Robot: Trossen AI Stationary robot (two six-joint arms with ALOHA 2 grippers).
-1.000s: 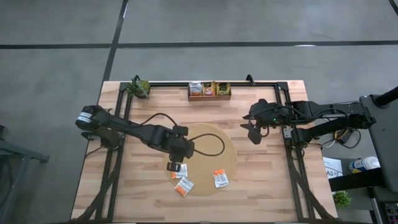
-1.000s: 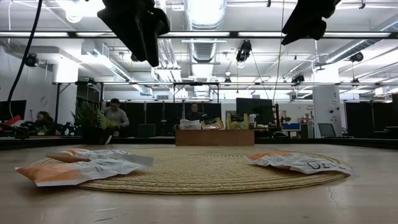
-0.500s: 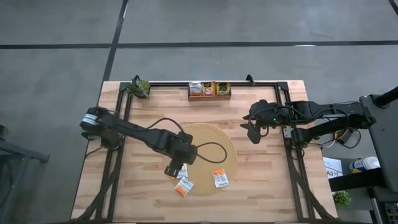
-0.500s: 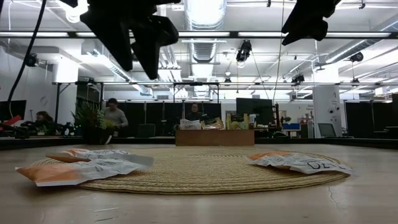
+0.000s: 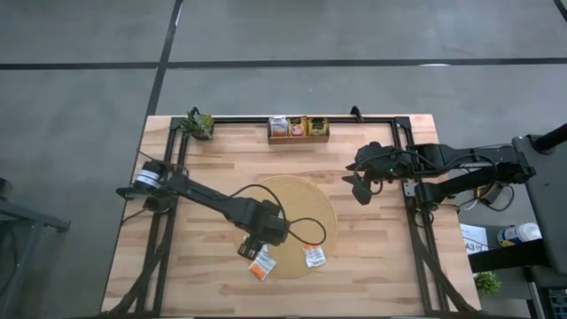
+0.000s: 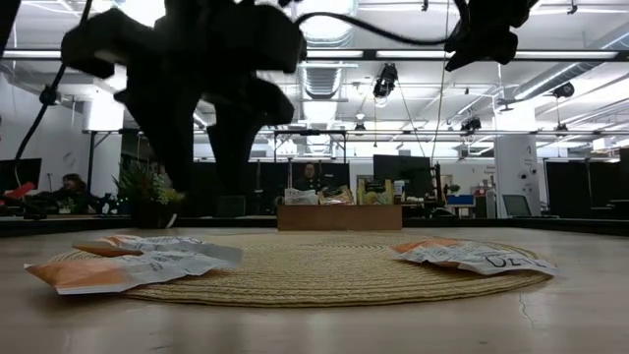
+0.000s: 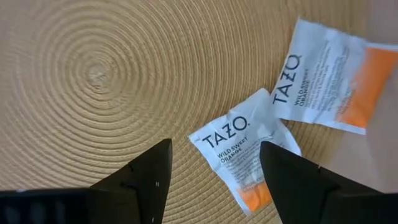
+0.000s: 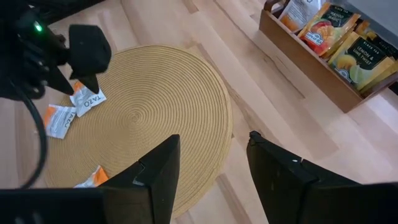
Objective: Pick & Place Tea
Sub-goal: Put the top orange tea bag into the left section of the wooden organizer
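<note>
Paper-thin and light, the tea sachets lie flat on the round woven mat (image 5: 288,226); they should bend and slide easily, so I judge a pinch across one edge or corner the surest hold.

High view: the left gripper (image 5: 251,250) reaches over the mat's near-left edge, right above the white-and-orange sachets (image 5: 260,264); a third sachet (image 5: 313,256) lies near the mat's near-right edge. The right gripper (image 5: 361,189) waits over bare table beyond the mat's far right. More packets stand in the wooden tray (image 5: 299,137) at the far edge.

Low view: the left arm hangs dark above the sachets, not touching them.

Left wrist view: its fingers are spread, empty, one sachet (image 7: 244,149) between them.

Right wrist view: fingers apart, nothing held
</note>
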